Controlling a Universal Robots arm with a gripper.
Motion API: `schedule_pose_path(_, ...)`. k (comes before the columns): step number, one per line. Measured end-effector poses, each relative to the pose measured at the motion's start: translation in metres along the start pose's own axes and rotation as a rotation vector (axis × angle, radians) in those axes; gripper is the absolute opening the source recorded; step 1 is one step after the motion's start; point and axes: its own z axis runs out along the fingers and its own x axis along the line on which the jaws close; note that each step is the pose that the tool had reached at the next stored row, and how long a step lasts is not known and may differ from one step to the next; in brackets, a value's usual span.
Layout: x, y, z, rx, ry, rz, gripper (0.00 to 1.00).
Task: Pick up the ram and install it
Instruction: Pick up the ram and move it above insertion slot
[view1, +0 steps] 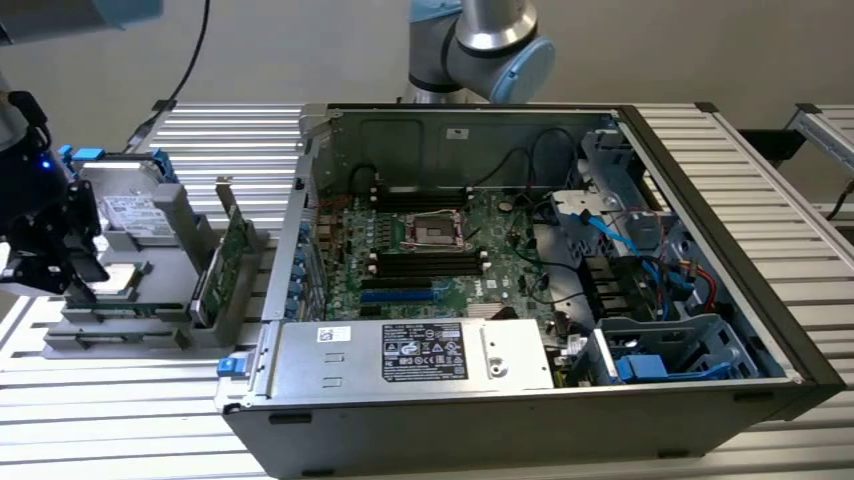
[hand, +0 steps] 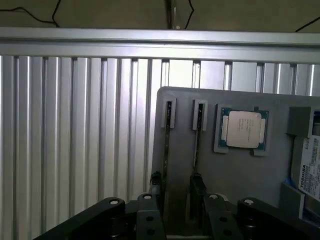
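Pincer by thin, edge-on ram

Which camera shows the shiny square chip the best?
The wrist view: the square silver chip faces the camera, whole, sitting on the gray tray. The exterior view catches the chip only at a slant, on the same tray at the exterior view's left.

surface: slatted aluminium table | on it: open computer case; grey parts holder
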Motion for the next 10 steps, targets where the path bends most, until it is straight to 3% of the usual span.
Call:
schedule_pose_path(4,0.002,0.0000,0.0035,0.0117,-0.0002,-0.011,0.36)
schedule_pose_path(10,0.007,0.0000,0.0125,0.0171,-0.0008,-0.023,0.36)
